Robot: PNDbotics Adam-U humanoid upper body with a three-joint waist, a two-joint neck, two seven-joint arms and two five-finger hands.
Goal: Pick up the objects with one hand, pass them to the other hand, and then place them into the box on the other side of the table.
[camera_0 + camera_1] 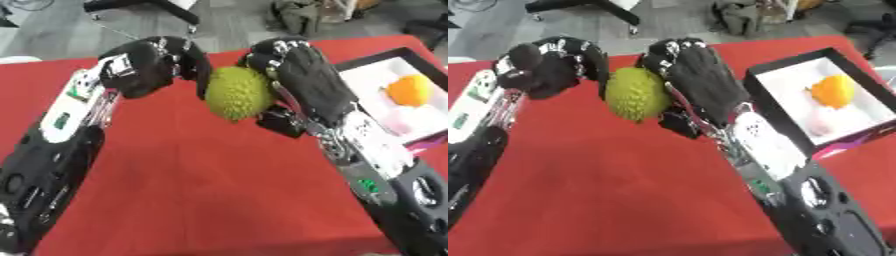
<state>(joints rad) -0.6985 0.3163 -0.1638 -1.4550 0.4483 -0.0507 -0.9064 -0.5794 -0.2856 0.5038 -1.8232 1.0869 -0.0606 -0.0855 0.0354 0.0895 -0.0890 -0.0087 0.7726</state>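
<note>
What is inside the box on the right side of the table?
The box holds an orange object and a pale pinkish one. The right hand's arm hides its near-left corner.

Yellow-green, bumpy-patterned fruit (237,93); plain red tablecloth (201,190); black-rimmed, white-lined box (791,75) with an orange thing (833,91) and a pale pink thing (822,122); black hands (302,75).

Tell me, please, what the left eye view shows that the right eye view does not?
Only the left eye view shows the left arm's long black forearm down to the lower corner. Only the right eye view shows the whole box, with a pale pink thing beside the orange thing in it. Both show the bumpy green fruit above the red table between the left hand and right hand, fingers curled round it.
</note>
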